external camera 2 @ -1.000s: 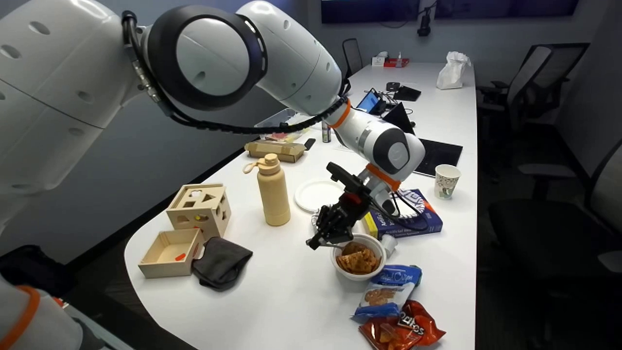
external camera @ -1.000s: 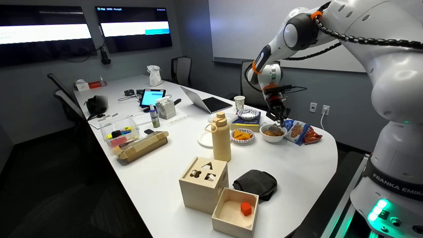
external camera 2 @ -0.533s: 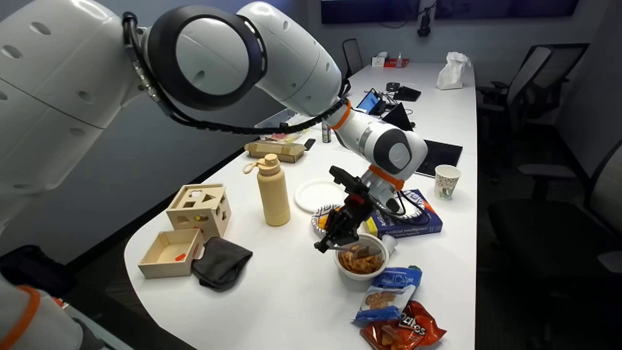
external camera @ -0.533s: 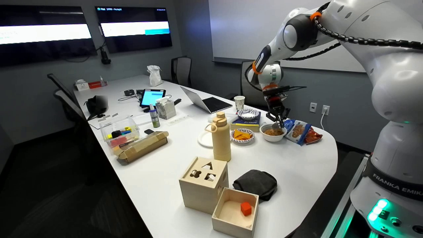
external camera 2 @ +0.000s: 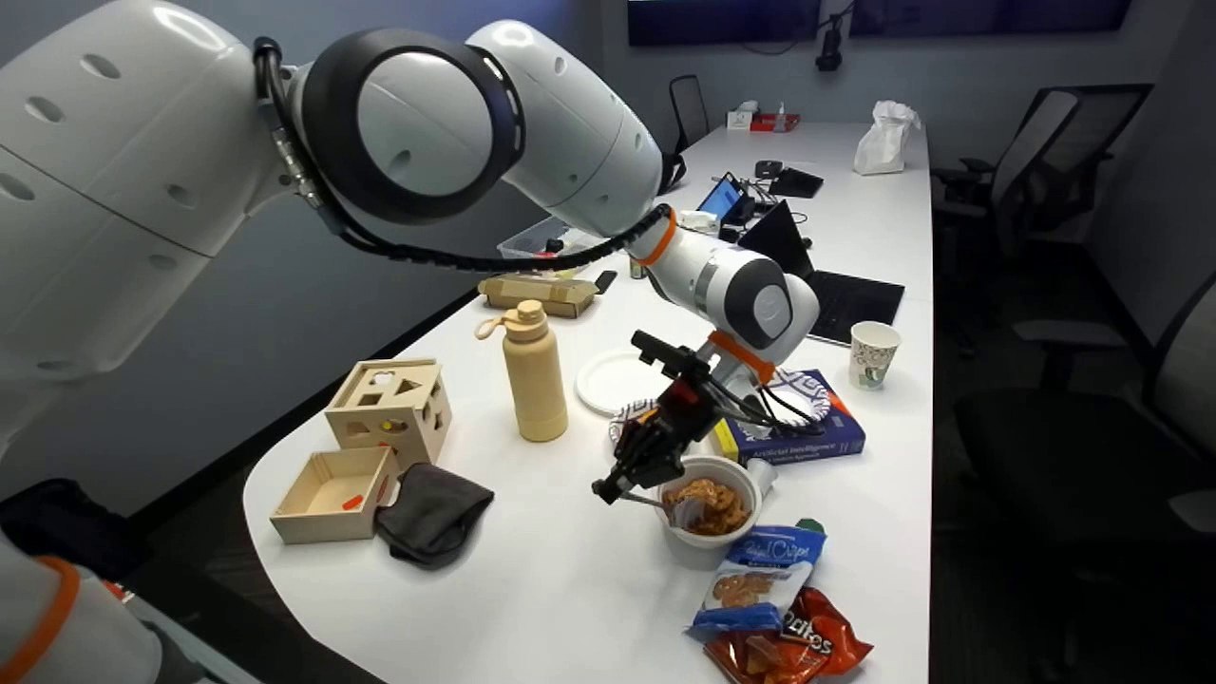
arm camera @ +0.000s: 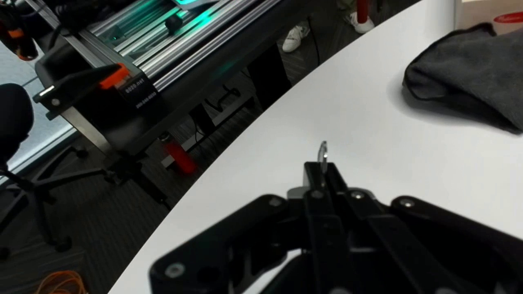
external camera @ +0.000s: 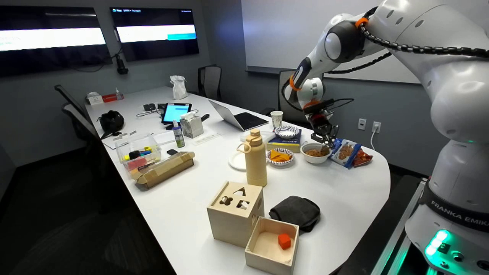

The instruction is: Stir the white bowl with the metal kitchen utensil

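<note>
In the wrist view the end effector [arm camera: 325,175] is closed, its two black fingers pinching the metal utensil [arm camera: 325,155], a thin bright bit of which stands out past the tips. A dark cloth [arm camera: 470,73] lies folded on the white surface [arm camera: 359,122].

In an exterior view the white bowl [external camera 2: 700,543] stands upright on the surface, holding brown food [external camera 2: 724,503]. The end effector hangs at the bowl's rim, and the utensil slants from it over that rim, its head among the food. Behind the bowl lies a blue book [external camera 2: 822,445] with a patterned bowl [external camera 2: 815,394] on it. In front of the white bowl and slightly right is a blue snack bag [external camera 2: 755,575], touching a red chip bag [external camera 2: 788,635]. A tan bottle [external camera 2: 535,380] stands left of the bowl and farther back; well apart on that side are a wooden shape box [external camera 2: 389,404], a wooden tray [external camera 2: 323,528] and the cloth.

In an exterior view the end effector is over the white bowl's edge, on the snack bag's side. An orange-filled bowl [external camera: 281,164] sits just left of the white bowl, a paper cup [external camera: 277,119] behind it. Well in front of it, a red block [external camera: 284,241] lies in the tray.
</note>
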